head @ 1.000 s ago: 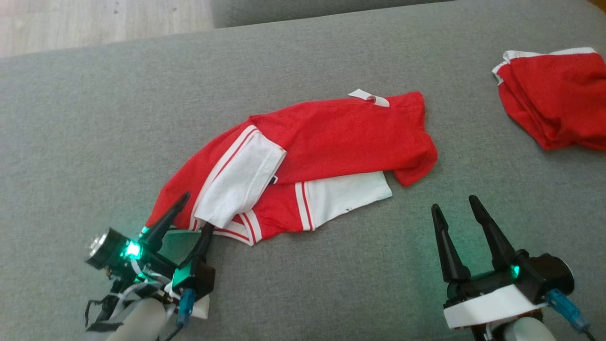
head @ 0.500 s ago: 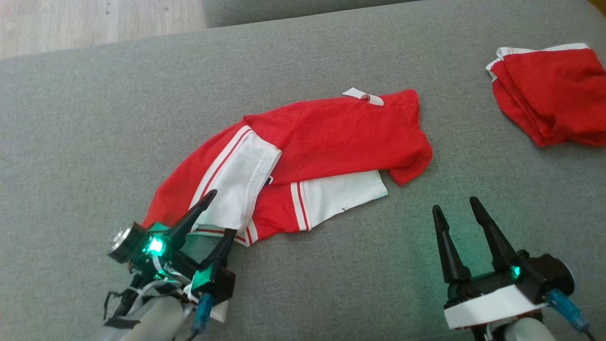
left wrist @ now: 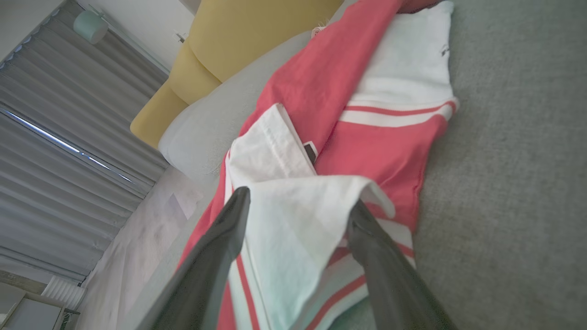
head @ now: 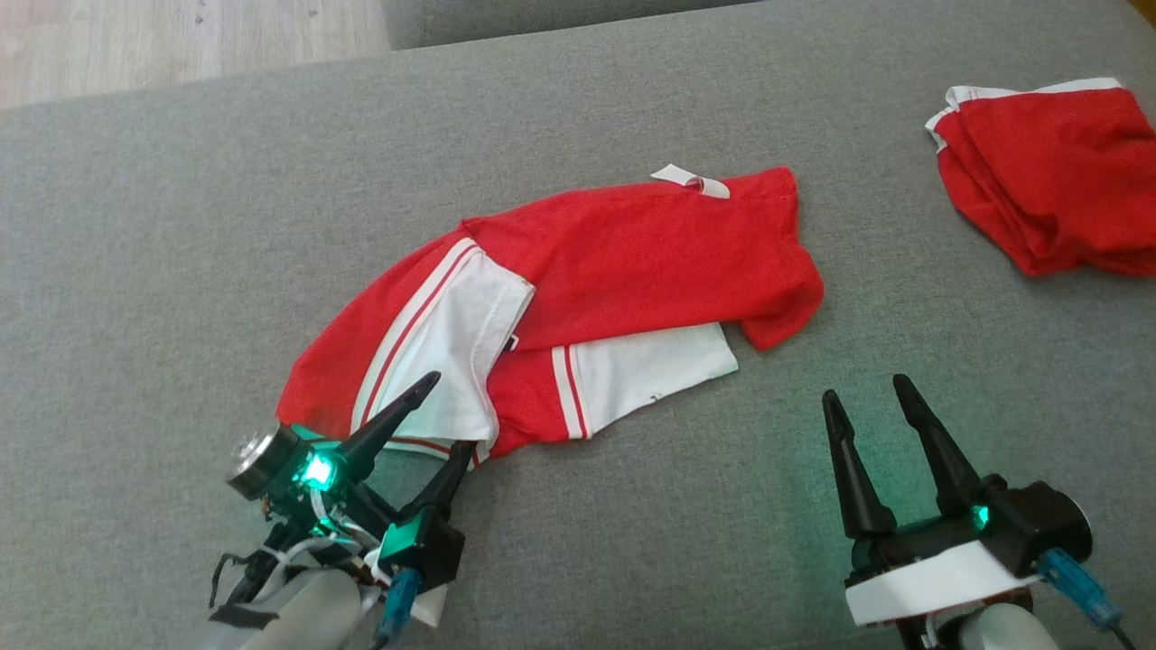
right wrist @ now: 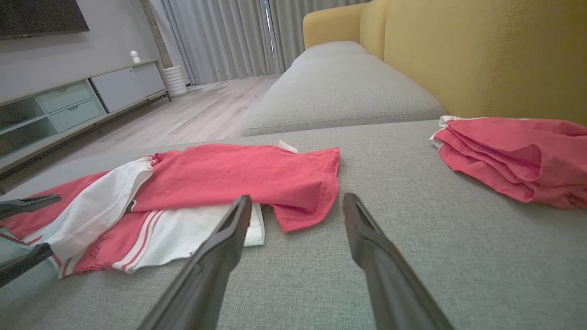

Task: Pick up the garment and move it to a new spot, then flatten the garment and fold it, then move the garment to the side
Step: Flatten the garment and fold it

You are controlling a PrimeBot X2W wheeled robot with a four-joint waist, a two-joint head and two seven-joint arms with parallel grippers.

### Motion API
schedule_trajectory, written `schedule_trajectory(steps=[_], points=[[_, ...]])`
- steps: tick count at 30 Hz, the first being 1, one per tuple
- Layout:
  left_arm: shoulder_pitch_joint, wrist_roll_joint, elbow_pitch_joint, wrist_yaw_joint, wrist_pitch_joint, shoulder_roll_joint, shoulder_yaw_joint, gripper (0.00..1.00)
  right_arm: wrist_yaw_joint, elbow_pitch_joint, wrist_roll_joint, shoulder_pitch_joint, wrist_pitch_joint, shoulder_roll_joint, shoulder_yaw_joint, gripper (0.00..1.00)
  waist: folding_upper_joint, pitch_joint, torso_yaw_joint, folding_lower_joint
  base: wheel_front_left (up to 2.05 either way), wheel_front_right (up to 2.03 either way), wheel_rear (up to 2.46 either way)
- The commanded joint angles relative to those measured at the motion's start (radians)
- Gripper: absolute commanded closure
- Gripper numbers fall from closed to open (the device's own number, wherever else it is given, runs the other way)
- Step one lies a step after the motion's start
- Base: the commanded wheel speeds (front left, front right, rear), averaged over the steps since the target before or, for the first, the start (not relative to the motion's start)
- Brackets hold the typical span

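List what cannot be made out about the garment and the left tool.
- Garment, head view: top red layer hides folds beneath.
- Left tool, left wrist view: nearby cloth blurred, contact uncertain.
- Folded red pile, head view: cut by right edge.
- White label, head view: too small to read.

R gripper [right wrist: 297, 198] jaws apart | garment [right wrist: 229, 176] ahead, on sofa [right wrist: 348, 284] | red pile [right wrist: 513, 156] R
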Motion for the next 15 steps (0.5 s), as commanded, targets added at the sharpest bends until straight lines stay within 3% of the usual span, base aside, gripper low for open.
schedule_trajectory(steps=[1,6,7,8,15], points=[[-0.051,-0.007,-0.013,-0.001,-0.005,0.024,0.027,0.0,0.007,-0.026,0.007,-0.034,-0.011,-0.01,0.022,0.0,0.0,0.001,-0.001,0.0,0.0,0.0,0.0],[-0.068,-0.016,0.013,-0.016,-0.005,0.014,0.009,0.0,0.007,-0.028,0.008,-0.038,-0.011,-0.009,0.023,0.0,0.0,0.003,-0.006,0.0,0.0,0.0,0.0],[-0.071,-0.02,0.021,-0.022,-0.005,0.012,0.006,0.2,0.007,-0.028,0.008,-0.038,-0.011,-0.009,0.023,0.0,0.0,0.003,-0.007,0.0,0.0,0.0,0.0],[-0.074,-0.023,0.026,-0.028,-0.005,0.01,0.003,1.0,0.007,-0.028,0.008,-0.038,-0.011,-0.009,0.022,0.0,0.0,0.003,-0.008,0.0,0.0,0.0,0.0],[-0.074,-0.056,-0.07,-0.001,-0.005,0.018,0.009,1.0,0.007,-0.044,0.009,-0.038,-0.011,-0.006,0.011,0.0,0.0,-0.007,0.016,0.0,0.0,0.0,0.0]])
